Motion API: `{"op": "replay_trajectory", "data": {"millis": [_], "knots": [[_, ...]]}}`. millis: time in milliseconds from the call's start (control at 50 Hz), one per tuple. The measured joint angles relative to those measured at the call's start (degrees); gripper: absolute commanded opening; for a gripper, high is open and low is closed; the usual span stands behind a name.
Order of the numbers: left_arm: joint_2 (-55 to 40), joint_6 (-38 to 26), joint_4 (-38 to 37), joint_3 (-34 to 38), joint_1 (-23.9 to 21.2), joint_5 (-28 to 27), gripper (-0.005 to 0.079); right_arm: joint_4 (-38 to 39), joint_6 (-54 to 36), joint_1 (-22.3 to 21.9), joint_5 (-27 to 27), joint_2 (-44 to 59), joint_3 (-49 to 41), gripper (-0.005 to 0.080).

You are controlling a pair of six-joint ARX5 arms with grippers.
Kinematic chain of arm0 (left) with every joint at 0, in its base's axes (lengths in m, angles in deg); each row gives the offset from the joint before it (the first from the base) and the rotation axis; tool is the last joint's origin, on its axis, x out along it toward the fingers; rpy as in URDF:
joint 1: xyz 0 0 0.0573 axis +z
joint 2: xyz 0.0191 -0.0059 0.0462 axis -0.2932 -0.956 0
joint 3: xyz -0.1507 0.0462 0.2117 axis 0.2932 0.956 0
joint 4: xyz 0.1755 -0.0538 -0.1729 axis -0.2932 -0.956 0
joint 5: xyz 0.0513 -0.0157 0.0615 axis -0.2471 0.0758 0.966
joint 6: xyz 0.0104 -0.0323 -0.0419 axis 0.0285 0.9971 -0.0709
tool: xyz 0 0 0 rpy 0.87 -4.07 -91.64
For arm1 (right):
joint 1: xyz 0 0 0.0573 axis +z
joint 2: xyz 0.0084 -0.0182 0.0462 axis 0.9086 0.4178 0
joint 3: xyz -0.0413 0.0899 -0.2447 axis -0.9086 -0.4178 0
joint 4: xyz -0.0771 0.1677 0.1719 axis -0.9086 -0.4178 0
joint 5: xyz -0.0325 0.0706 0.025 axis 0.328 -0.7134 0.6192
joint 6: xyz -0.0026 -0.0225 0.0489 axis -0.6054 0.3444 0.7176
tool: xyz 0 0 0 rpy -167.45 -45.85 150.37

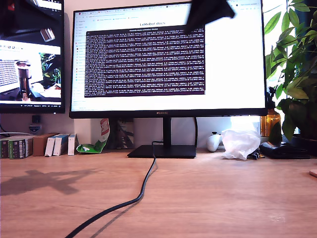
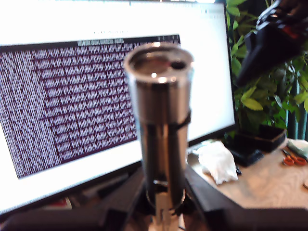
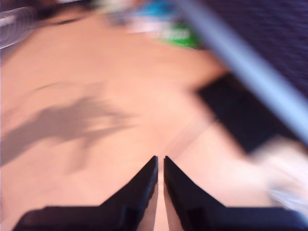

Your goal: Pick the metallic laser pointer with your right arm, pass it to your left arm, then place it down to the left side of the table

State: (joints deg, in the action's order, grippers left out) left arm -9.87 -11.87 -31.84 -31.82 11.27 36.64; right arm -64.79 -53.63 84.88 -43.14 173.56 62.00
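The metallic laser pointer [image 2: 161, 106], a shiny silver cylinder, stands upright with its wider lens end away from the jaws. My first gripper [image 2: 163, 195] is shut on its lower end, raised in front of the monitor. My second gripper [image 3: 160, 166] is shut with nothing between its black pointed jaws, and it looks down on the wood-grain table [image 3: 96, 86] in a blurred view. It also shows as a black shape, the second gripper [image 2: 274, 38], in front of the plant. In the exterior view two black gripper tips show at the top, over the table [image 1: 223, 198]; the pointer's silver end shows at the upper left.
A large monitor [image 1: 168, 59] on a black stand fills the back, with another screen [image 1: 29, 54] at the exterior view's left. A black cable [image 1: 143, 186] runs across the table. Small boxes [image 1: 29, 146], a crumpled white bag [image 1: 240, 144], a plant [image 1: 294, 64] and scissors [image 2: 293, 158] line the back.
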Motion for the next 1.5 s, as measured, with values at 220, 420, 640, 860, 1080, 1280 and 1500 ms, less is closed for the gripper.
{"op": "replay_trajectory", "data": {"millis": [220,420,640,860,1080,1280,1500], "knots": [[0.0,0.0,-5.9,0.0,0.7,0.0,-0.0022,3.7,2.6,-0.2,12.1,0.0,-0.2,-0.0008],[0.0,0.0,-6.4,0.0,2.1,0.0,-0.0022,9.3,3.5,-0.1,15.8,-5.1,-8.3,-0.0008],[0.0,0.0,-14.0,-0.8,2.2,0.0,-0.0022,19.8,4.8,-1.4,20.3,-16.9,-22.4,-0.0008],[0.0,-1.6,-21.9,-4.3,2.4,0.2,-0.0022,29.7,4.8,-3.1,25.1,-29.8,-36.7,-0.0008],[0.0,-2.4,-24.9,-4.7,2.4,0.4,-0.0022,35.3,3.2,-9.3,25.6,-35.0,-45.8,-0.0008],[-2.6,-2.8,-27.7,-4.7,2.4,0.6,-0.0022,38.9,3.3,-16.6,24.4,-38.8,-54.9,-0.0008],[-10.5,-2.8,-33.0,-5.2,2.4,0.7,-0.0022,43.2,3.5,-18.4,24.1,-49.3,-64.8,-0.0008]]}}
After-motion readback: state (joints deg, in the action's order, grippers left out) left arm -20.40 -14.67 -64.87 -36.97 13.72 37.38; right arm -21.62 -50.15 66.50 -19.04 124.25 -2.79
